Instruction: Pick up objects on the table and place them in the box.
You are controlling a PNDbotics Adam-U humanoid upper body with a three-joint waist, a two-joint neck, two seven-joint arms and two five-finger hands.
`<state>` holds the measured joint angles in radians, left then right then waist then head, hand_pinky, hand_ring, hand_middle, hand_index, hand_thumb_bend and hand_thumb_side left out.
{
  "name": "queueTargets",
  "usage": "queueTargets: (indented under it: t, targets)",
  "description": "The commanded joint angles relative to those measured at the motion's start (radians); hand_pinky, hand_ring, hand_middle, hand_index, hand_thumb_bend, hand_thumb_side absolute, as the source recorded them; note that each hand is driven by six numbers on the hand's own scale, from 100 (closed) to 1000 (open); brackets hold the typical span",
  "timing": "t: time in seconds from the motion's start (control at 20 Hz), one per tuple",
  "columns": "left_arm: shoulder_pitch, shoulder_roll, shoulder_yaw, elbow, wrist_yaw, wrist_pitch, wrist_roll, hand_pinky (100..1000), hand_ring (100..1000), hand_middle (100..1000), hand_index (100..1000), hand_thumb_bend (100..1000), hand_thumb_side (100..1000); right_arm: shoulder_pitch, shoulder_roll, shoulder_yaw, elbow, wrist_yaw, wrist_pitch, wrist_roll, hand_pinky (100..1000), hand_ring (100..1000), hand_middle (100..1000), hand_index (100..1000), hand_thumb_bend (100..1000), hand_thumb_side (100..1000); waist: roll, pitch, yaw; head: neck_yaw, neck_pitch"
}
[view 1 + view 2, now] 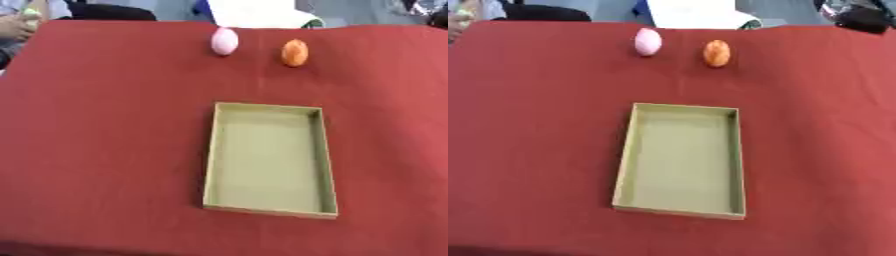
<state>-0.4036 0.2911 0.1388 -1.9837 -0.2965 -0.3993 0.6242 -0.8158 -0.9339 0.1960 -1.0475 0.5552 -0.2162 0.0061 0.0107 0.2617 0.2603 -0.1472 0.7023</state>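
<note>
Only part of my right hand shows, at the top right edge, so I cannot tell how my fingers stand, while the pink egg-shaped object (225, 41) and the orange one (295, 52) sit near each other on the red table (105, 150) beyond the olive box (210, 165).

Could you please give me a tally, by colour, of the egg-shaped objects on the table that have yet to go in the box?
Pink egg-shaped object: 1
Orange egg-shaped object: 1
Total: 2, both on the red tablecloth beyond the far end of the box, which holds nothing.
</note>
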Motion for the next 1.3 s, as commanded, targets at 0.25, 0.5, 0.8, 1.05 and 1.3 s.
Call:
queueTargets:
  t: [0.25, 0.5, 0.8, 1.05, 1.3]
  targets:
    - [-0.009, 0.011, 0.0, -0.016, 0.007, -0.002, -0.003, 810, 751, 655, 793, 253, 497, -0.039, 0.008, 0.01, 0.004, 0.023, -0.018, 0.019, 788, 863, 748, 885, 247, 964, 0.004, -0.021, 0.011, -0.017, 0.002]
    - [-0.011, 0.011, 0.001, -0.016, 0.008, -0.002, -0.004, 810, 752, 655, 793, 250, 498, -0.029, 0.017, 0.027, 0.007, 0.047, -0.037, 0.056, 810, 887, 779, 899, 288, 896, 0.002, -0.022, 0.015, -0.016, 0.005]
    - [-0.017, 0.01, 0.0, -0.016, 0.011, -0.002, -0.005, 810, 751, 655, 792, 245, 497, -0.011, 0.026, 0.045, 0.007, 0.11, -0.118, 0.231, 853, 919, 816, 939, 457, 664, 0.0, -0.019, 0.024, -0.017, 0.004]
    - [-0.02, 0.009, -0.001, -0.016, 0.012, 0.0, -0.007, 810, 750, 654, 792, 238, 497, 0.033, -0.007, 0.025, -0.037, 0.057, -0.177, 0.417, 852, 921, 794, 959, 447, 427, -0.001, -0.015, 0.026, -0.014, 0.008]
    - [-0.022, 0.007, -0.002, -0.016, 0.014, 0.001, -0.007, 810, 750, 653, 792, 229, 495, 0.065, -0.04, 0.006, -0.106, -0.037, -0.132, 0.464, 838, 914, 773, 965, 405, 382, -0.001, -0.014, 0.031, -0.015, 0.013]
